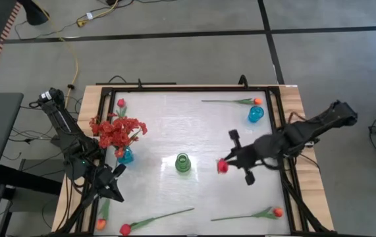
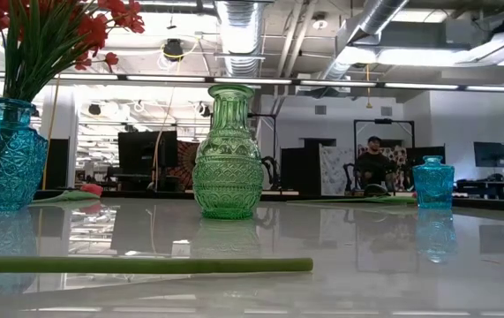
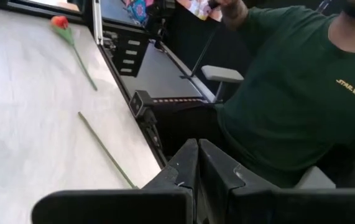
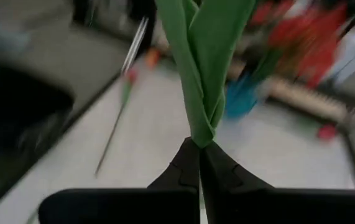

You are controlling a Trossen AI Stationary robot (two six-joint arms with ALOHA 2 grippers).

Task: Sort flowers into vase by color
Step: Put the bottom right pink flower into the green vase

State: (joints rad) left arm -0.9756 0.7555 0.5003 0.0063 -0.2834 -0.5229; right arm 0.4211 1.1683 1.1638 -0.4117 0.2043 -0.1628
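You are working on a pale, glossy surface [image 1: 174, 131] framed by a dark rail, with an open office behind it and a person in a green shirt seated just off its near edge.

The right gripper [image 1: 235, 162] is clamped on the green stem and leaves of a red tulip [image 1: 222, 166], which hangs above the middle of the surface just beside the green vase [image 1: 182, 162]. The wrist view shows the leaves pinched between the shut fingertips. That flower is not yet in any vase.

One blue vase [image 1: 125, 156] near the left edge already holds a bushy red spray [image 1: 116, 130], so I judge that part of the sorting done. The green vase at the centre looks empty, and so does the second blue vase [image 1: 255, 114] near the far right corner.

Still lying loose you have:
- an orange tulip [image 1: 256, 101] along the far edge, near the second blue vase;
- a small red tulip [image 1: 120, 103] at the far left corner;
- a long-stemmed red tulip [image 1: 126, 228] along the near edge;
- an orange tulip [image 1: 278, 212] near the near right corner;
- another orange bloom [image 1: 101, 224] at the near left corner.

The left gripper [image 1: 116, 172] waits at the near left, fingers together and holding nothing.

By my reckoning you are early on: one spray placed, one tulip in hand, five to go.
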